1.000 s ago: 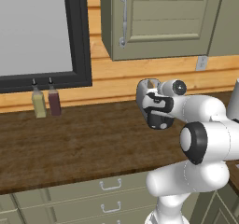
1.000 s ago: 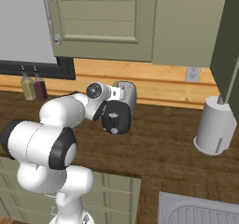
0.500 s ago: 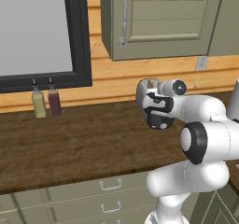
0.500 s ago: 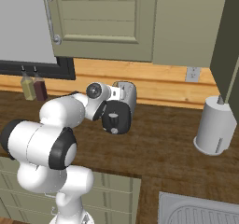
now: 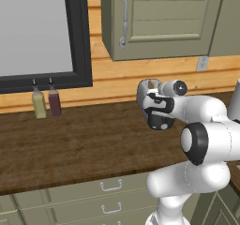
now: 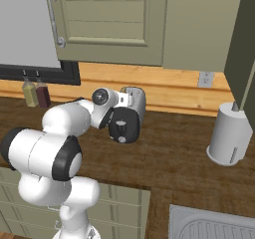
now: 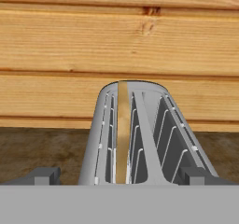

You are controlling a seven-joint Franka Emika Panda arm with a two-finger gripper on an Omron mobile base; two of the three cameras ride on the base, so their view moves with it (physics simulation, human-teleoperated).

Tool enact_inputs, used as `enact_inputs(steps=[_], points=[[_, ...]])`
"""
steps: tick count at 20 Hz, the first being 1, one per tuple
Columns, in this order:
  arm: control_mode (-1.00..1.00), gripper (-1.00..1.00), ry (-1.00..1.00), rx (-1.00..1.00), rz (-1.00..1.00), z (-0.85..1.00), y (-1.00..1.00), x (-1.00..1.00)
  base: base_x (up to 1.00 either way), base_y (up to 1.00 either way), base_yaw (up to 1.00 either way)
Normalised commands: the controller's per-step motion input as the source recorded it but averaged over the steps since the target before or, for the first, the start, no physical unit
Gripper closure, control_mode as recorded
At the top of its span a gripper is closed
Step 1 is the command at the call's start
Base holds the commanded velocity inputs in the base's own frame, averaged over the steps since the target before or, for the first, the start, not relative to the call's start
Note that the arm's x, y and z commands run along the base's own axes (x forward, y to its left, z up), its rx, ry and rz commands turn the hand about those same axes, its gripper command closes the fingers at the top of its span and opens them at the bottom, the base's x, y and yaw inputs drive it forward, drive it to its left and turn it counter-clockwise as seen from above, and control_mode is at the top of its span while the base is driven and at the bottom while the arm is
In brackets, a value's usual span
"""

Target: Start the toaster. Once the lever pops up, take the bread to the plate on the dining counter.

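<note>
Dark brown wood-grain counter runs under a plank wall, with a grey-green wall cabinet above. The silver toaster stands at the back of the counter against the planks, partly hidden by the arm in both base views. A tan bread slice stands upright in its left slot. The gripper hovers just above the toaster, fingers spread wide, one at each side, holding nothing.
</note>
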Motion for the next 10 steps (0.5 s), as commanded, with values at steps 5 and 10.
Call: enact_inputs(steps=[5,10], points=[[-1.00,-1.00,0.00,0.00,0.00,0.00,0.00,0.00,0.00,0.00,0.00],[-1.00,-1.00,0.00,0.00,0.00,0.00,0.00,0.00,0.00,0.00,0.00]])
